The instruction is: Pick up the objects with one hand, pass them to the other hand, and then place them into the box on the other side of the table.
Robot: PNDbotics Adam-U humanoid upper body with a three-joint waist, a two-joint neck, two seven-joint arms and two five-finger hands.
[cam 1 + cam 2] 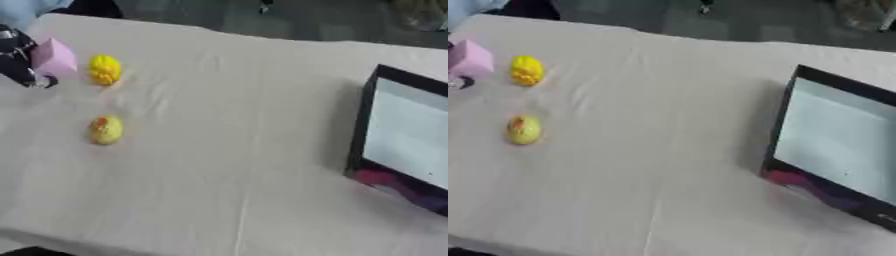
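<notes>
At the table's far left corner, in the left eye view, the left hand (19,62) curls round a pink block (54,56), just beside a yellow lumpy toy (104,69). Nearer along the left edge lies a yellow ball (105,129).

Right eye view: the black box (833,145) stands at the right edge, dark pink on its front side. Handover and placing remain. No right hand shows.

Matt, creased cloth (245,150) covers the table.
</notes>
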